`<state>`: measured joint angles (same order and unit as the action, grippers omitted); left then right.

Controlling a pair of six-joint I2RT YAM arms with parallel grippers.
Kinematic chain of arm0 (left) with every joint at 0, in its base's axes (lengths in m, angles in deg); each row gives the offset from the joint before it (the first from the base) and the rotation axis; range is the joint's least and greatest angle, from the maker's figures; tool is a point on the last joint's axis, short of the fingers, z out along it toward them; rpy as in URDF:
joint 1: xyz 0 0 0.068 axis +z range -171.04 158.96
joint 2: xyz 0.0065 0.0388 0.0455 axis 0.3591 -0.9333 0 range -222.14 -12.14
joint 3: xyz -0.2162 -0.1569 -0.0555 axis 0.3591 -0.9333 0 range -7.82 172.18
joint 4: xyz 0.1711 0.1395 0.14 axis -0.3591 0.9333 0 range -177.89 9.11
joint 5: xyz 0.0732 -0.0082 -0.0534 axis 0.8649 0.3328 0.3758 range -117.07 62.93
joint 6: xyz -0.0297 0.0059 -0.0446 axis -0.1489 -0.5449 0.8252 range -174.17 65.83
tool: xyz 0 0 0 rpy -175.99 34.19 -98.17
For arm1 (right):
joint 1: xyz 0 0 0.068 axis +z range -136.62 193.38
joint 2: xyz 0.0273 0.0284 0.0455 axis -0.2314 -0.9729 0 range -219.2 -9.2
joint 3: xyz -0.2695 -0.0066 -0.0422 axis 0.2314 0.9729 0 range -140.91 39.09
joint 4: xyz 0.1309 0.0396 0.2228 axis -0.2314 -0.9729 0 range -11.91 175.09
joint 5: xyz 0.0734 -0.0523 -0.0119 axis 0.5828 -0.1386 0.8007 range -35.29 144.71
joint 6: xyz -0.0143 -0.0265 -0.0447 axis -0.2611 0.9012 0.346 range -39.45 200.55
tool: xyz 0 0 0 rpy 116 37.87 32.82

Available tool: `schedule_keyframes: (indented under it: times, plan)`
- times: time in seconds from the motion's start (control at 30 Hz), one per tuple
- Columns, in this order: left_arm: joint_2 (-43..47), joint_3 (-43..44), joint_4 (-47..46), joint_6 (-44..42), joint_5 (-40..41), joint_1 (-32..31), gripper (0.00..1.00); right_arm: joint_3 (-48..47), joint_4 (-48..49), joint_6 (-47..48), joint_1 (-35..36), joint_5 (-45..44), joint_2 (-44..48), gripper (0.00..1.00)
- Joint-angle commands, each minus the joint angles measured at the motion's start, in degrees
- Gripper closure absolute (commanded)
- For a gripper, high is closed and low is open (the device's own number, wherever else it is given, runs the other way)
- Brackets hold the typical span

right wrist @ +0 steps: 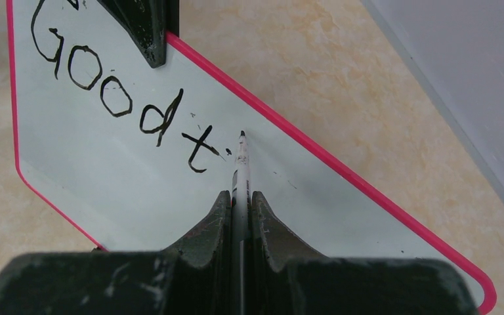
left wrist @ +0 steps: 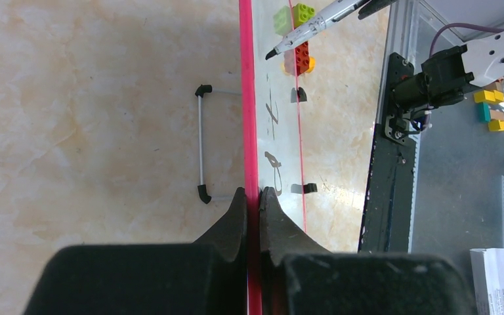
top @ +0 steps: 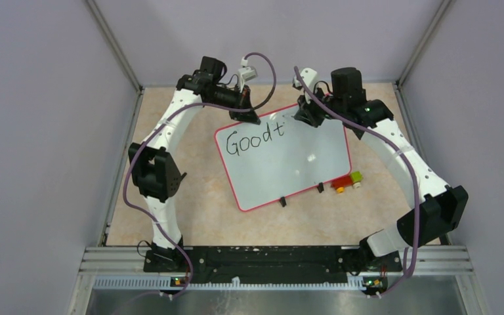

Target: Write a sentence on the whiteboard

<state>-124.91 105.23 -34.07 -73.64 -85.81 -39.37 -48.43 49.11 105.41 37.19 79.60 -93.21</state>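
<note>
The whiteboard (top: 289, 167) lies tilted on the tan table, white with a thin red frame. The sentence (top: 254, 140) so reads "Good t" in black along its far edge. My left gripper (top: 245, 117) is shut on the board's red frame at the far left edge; in the left wrist view its jaws (left wrist: 254, 193) pinch the frame (left wrist: 248, 98) edge-on. My right gripper (top: 302, 115) is shut on a white marker (right wrist: 241, 167), whose black tip sits just right of the "t" (right wrist: 197, 149) on the whiteboard (right wrist: 125, 197). The marker (left wrist: 315, 23) also shows in the left wrist view.
A small toy car of red, yellow and green blocks (top: 346, 182) sits by the board's near right edge. Two black feet (top: 282, 201) (top: 319, 188) stick out from the board's near edge. A thin wire stand (left wrist: 201, 144) shows behind the board. Grey walls enclose the table.
</note>
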Motion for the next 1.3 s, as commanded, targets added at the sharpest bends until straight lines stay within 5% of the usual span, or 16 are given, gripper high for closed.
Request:
schedule_keyframes:
  times: [0.0,1.27]
  plan:
    - [-0.4,1.0,0.3,-5.6,3.2,-1.3,1.0,-1.5,3.7,-0.2,-0.6,0.0,0.2,1.0]
    - [-0.4,0.9,0.6,-6.1,3.6,-1.4,1.0,10.7,2.3,-0.2,-0.6,0.9,4.5,1.0]
